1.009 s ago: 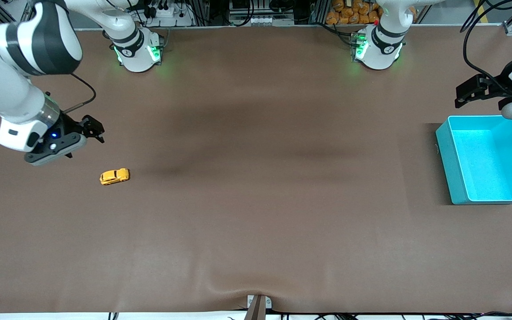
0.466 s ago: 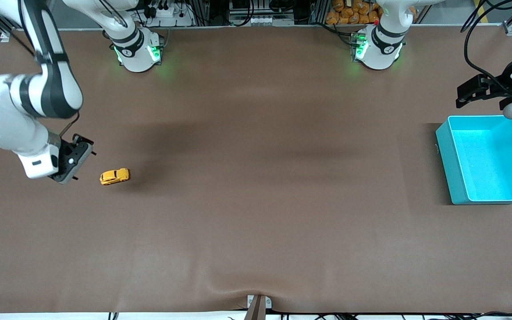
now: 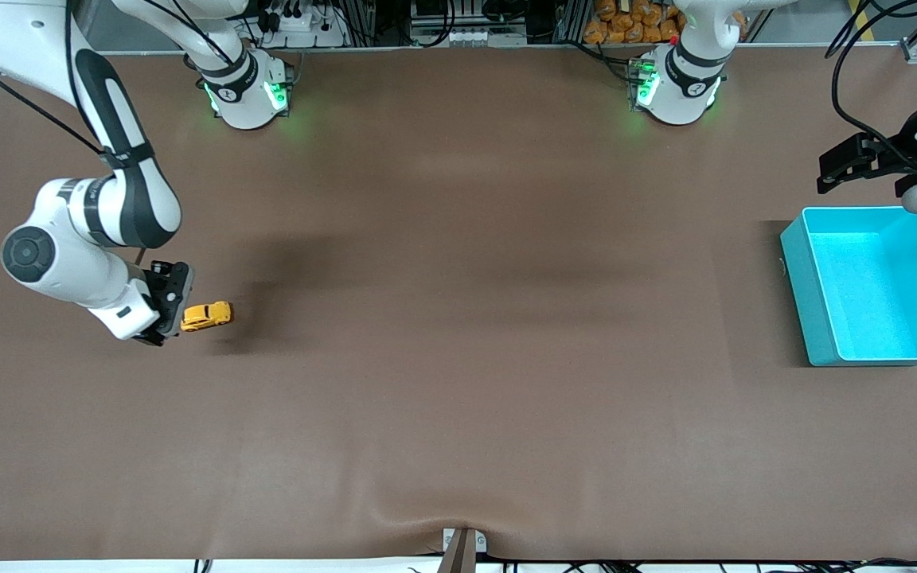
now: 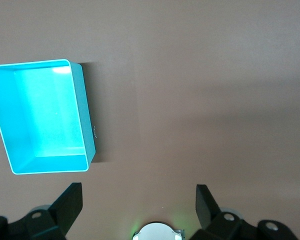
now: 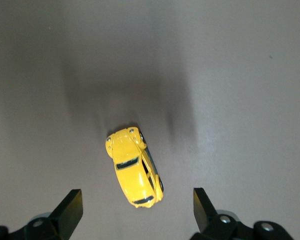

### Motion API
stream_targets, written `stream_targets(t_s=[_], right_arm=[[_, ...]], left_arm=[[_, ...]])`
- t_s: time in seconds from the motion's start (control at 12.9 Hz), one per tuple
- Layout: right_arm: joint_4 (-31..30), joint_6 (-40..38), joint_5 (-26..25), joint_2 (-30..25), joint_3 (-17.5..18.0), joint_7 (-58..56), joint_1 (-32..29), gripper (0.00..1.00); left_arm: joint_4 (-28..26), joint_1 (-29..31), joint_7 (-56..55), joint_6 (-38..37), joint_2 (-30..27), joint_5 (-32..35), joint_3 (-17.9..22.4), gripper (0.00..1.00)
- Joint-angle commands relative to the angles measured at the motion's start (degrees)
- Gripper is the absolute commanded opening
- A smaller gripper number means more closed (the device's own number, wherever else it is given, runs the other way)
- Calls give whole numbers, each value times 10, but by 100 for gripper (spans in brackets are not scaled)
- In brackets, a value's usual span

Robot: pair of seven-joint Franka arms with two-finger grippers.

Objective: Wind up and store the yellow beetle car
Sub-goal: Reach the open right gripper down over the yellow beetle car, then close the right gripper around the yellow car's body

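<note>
One tiny glossy yellow beetle car (image 3: 206, 315) is sitting on the smooth brown table mat (image 3: 458, 358), toward the right arm's end. Right gripper (image 3: 174, 306) is hanging beside it, fingers wide, holding nothing. Left gripper (image 3: 829, 173) is waiting spread-fingered near the turquoise plastic bin (image 3: 797, 270).

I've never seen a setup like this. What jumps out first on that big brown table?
A tiny yellow beetle car sits alone toward the right arm's end of the table, with the right gripper low beside it, fingers open. At the left arm's end stands a bright turquoise bin, nothing visible in it, and the left gripper waits open above the table beside it.
</note>
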Motion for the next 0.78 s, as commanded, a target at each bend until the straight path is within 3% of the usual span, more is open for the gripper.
stream_targets(t_s=[0.0,0.7], right_arm=[[5,3,0,19,1,-26,8,85],[3,23,-11,56,-1,-106,12,89]], left_arm=[[0,2,-5,-1,-6,-10,-1,100],[-1,1,-27,0,-4,-5,-3,100]])
